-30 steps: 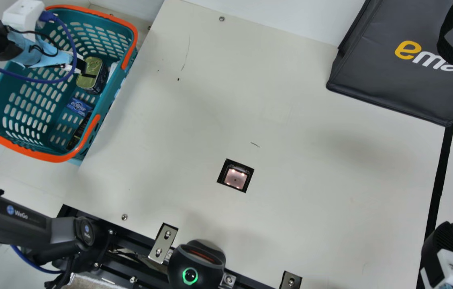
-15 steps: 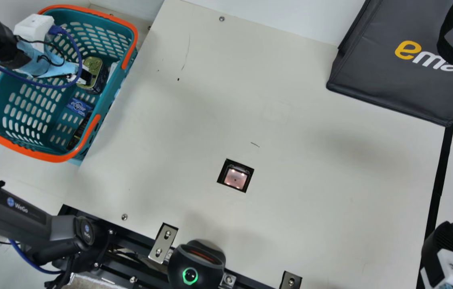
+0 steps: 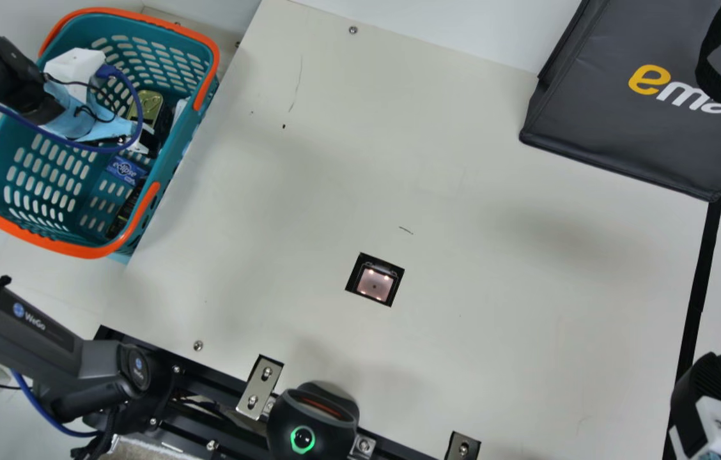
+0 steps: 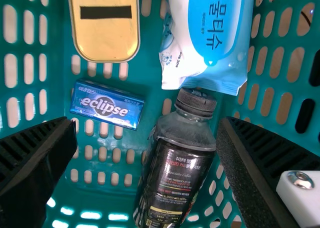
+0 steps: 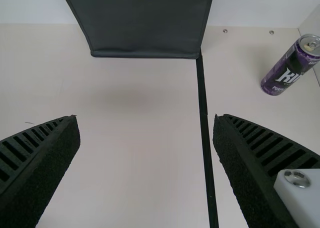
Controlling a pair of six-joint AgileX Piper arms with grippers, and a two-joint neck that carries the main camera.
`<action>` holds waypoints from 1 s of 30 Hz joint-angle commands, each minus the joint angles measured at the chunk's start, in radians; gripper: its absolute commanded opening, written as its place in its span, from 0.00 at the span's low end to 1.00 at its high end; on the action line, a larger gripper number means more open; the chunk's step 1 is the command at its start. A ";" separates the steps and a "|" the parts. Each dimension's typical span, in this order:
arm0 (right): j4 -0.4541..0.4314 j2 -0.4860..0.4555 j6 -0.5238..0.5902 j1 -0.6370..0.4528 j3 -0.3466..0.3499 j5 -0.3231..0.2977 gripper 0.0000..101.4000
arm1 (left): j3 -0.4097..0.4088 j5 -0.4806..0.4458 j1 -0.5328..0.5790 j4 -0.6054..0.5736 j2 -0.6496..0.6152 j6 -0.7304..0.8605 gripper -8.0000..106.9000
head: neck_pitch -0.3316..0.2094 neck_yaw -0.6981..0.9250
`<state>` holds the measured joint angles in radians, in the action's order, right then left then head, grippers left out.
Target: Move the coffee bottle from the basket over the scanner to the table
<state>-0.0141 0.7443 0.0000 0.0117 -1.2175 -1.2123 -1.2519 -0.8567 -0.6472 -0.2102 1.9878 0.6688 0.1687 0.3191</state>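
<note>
Nearer and slightly to the right is where the left gripper [image 3: 151, 139] has come since a second ago, travelling over the basket [image 3: 93, 250] from its far part; the basket itself sits where it did, at the far left. From where I stand, the job looks to be only at its reaching stage. The left claw is spread wide and holds nothing, and the coffee bottle [image 4: 182, 173] lies between and beyond its fingers in the left wrist view, cap towards the wipes pack [image 4: 215, 43], with the mint box [image 4: 107, 105] beside it. So the bottle is in the basket, ungrasped. What's left, I'd judge, is nearly everything: closing on it, lifting it clear, passing it over the scanner [image 3: 375, 283] and setting it on the table [image 3: 475, 185]. Over at the near right, the right gripper [image 5: 146, 122] is parted too, with nothing in its grip.
</note>
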 commanded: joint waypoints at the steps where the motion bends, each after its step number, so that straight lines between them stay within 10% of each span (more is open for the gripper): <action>1: 0.000 0.000 0.000 0.000 0.000 0.000 0.94 | 0.001 0.000 -0.001 -0.004 0.007 0.008 0.85 | -0.030 0.002; 30: 0.000 0.000 0.000 0.000 0.000 0.000 0.94 | -0.021 0.012 0.002 -0.078 0.142 0.242 0.85 | -0.030 0.002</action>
<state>-0.0141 0.7443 0.0000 0.0117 -1.2175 -1.2124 -1.2743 -0.8462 -0.6464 -0.2882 2.1274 0.9046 0.1672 0.3191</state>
